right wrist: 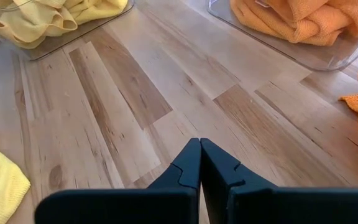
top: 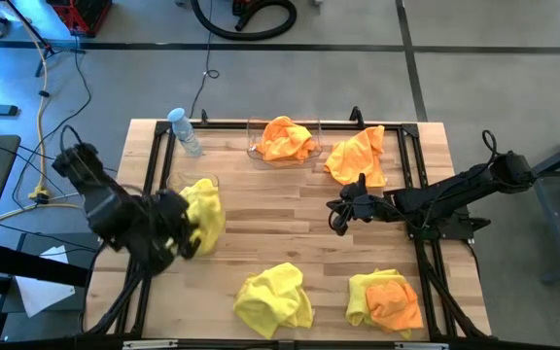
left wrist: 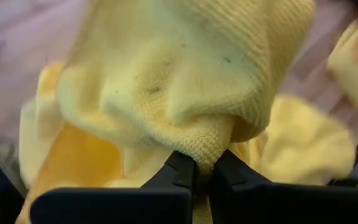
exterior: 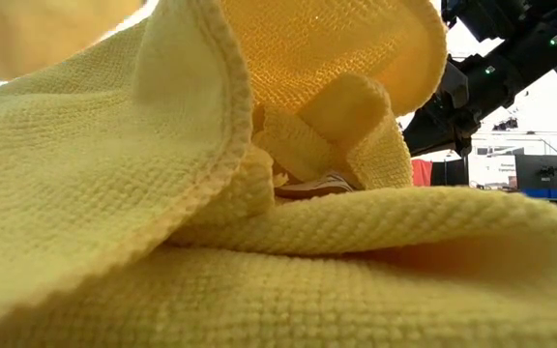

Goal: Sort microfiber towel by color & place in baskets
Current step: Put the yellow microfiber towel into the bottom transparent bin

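Note:
My left gripper [top: 191,231] is shut on a yellow towel [top: 205,209] at the near side of a clear basket [top: 185,180] on the table's left. In the right wrist view that basket [right wrist: 55,25] holds yellow towels. A second clear basket [top: 283,143] at the far middle holds orange towels. A loose orange towel [top: 358,156] lies to its right. A yellow towel [top: 275,297] and a yellow-and-orange pile [top: 387,301] lie near the front edge. My right gripper [top: 339,219] is shut and empty, low over bare wood right of centre. My left gripper pinches a bunched fold of the yellow towel [left wrist: 207,152] between its two fingers [left wrist: 179,171], several layers thick. The rest of the towel bulges out beyond the fingertips. Whether its lower part rests on the yellow cloth underneath [left wrist: 73,162], I cannot tell.
A clear water bottle [top: 185,131] stands at the far left by the black frame rail [top: 261,124]. In the low view a yellow towel [exterior: 211,193] fills nearly the whole picture; the right arm [exterior: 491,77] shows behind it. Bare wood lies at the table's middle [top: 270,219].

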Tool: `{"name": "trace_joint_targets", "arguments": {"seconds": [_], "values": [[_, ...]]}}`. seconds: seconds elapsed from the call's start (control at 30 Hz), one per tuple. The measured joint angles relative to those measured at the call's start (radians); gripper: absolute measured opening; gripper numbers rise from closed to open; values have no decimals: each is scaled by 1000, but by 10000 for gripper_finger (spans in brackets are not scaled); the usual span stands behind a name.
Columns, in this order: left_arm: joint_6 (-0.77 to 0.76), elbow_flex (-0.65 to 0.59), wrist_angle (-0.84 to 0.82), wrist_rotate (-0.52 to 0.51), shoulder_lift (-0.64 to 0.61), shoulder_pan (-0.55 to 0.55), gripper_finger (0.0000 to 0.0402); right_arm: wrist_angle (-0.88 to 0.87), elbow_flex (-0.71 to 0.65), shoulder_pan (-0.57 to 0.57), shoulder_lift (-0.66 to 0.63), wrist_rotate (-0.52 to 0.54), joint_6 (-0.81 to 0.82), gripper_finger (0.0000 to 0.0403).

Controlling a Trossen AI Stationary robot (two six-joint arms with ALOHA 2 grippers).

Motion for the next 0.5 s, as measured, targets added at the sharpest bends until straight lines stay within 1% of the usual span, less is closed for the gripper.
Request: {"name": "trace_joint_targets", "arguments": {"seconds": [0.13, 0.23, 0.37, 0.5], "values": [[66, -22, -1, -17, -52, 109, 1, 0, 0, 0, 0, 0, -13, 0], [86, -82, -3, 5, -69, 187, 1, -1, 0, 0, 0, 0, -15, 0], [82, -222, -2, 123, -93, 278, 1, -3, 0, 0, 0, -1, -15, 0], [18, -401, 6, 225, -127, 321, 0, -9, 0, 0, 0, -1, -16, 0]]}}
